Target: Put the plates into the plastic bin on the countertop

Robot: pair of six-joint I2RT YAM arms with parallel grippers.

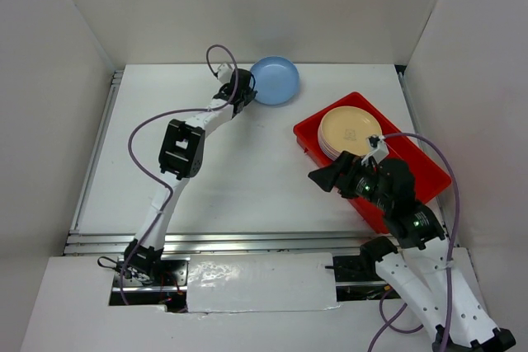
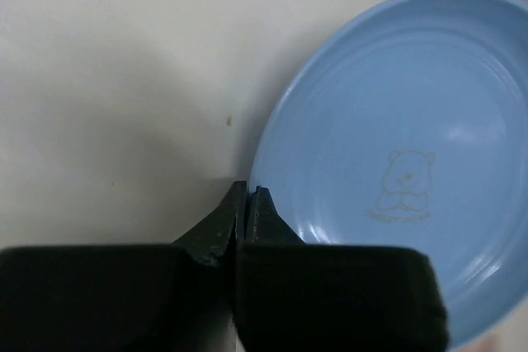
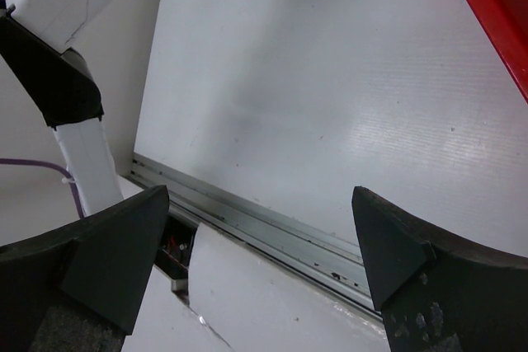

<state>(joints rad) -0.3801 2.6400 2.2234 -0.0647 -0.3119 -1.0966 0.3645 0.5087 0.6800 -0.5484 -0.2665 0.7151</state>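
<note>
white countertop (image 1: 247, 179) holds the blue plate (image 2: 396, 162), rim pinched in left tool (image 2: 247, 197); right tool (image 3: 260, 204) gapes open

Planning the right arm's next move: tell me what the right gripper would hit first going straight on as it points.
Probably the white countertop, near its metal front rail; nothing lies between the open right gripper and it. Depth is unclear, so the rail could come first.

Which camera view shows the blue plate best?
Left wrist: the blue plate fills about the right half of the frame, bear print visible, its rim pinched between the left fingers. Top external shows it nearly whole but small, at the countertop's far edge. Right wrist does not show it.
</note>
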